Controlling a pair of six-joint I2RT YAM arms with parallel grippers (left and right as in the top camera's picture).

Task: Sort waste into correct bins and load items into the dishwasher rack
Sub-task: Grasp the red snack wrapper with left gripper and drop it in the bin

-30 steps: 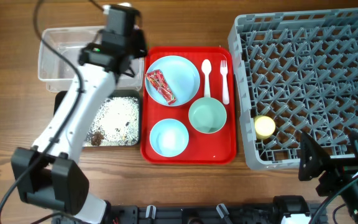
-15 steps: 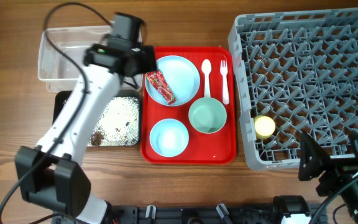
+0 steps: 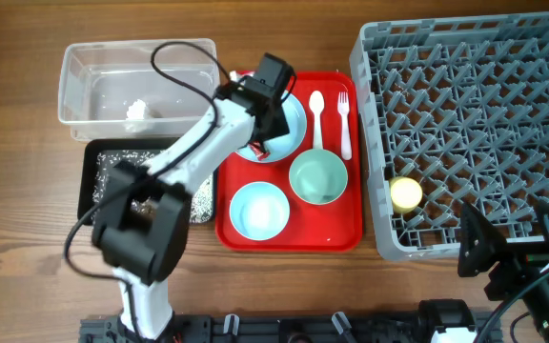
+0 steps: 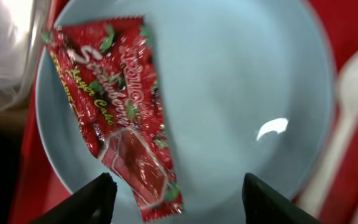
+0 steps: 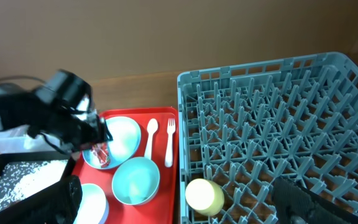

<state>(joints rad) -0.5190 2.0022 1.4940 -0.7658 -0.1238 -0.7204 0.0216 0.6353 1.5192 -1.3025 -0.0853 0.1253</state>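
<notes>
The red snack wrapper (image 4: pixel 114 118) lies on the pale blue plate (image 4: pixel 241 81) on the red tray (image 3: pixel 336 224). My left gripper (image 4: pixel 179 199) is open just above the wrapper's lower end; in the overhead view it (image 3: pixel 263 133) hovers over the plate (image 3: pixel 292 114). A white tissue (image 3: pixel 136 111) lies in the clear tub (image 3: pixel 84 67). Rice fills the black tray (image 3: pixel 112 176). The mint green bowl (image 3: pixel 317 178), small blue bowl (image 3: pixel 258 210), spoon (image 3: pixel 316 110) and fork (image 3: pixel 343 119) rest on the red tray. The yellow cup (image 3: pixel 406 193) lies in the grey rack (image 3: pixel 475 95). My right gripper (image 5: pixel 179 208) is open and empty.
The rack fills the right side of the table, with its near wall (image 5: pixel 182 155) against the red tray. My right arm (image 3: pixel 513 262) sits at the rack's front right corner. My left arm (image 3: pixel 179 162) reaches across the black tray.
My left arm has swung right from above the clear tub to over the plate and wrapper. The tissue now shows in the clear tub. The right arm has not moved.
</notes>
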